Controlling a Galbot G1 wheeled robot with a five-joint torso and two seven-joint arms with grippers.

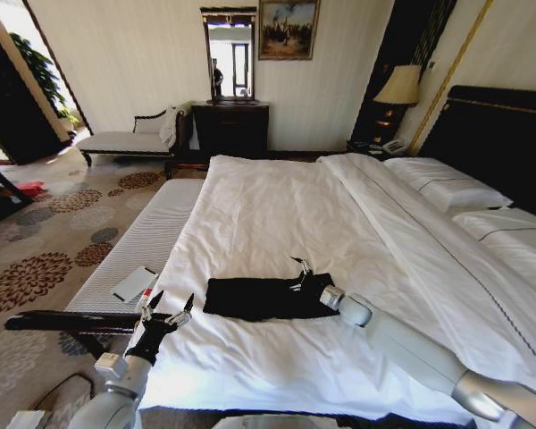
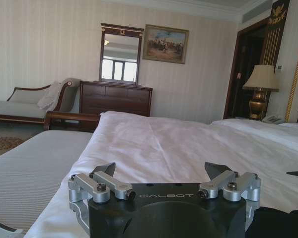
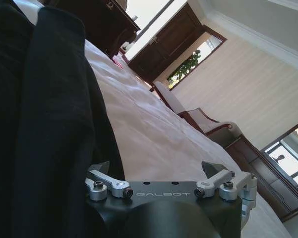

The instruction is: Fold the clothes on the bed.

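Observation:
The clothes, a black top gathered into a flat strip, lie on the white bed near its foot. My right gripper is at the strip's right end, open, just above the sheet. In the right wrist view the black clothes lie beside the open right gripper, and nothing is between its fingers. My left gripper hovers open at the bed's left edge, a little left of the clothes. In the left wrist view the left gripper stands open over the sheet, with the clothes off to one side.
A narrow white padded bench runs along the bed's left side, with a white flat device on it and a dark frame bar. Pillows and the dark headboard are at the right. A dresser and a chaise stand behind.

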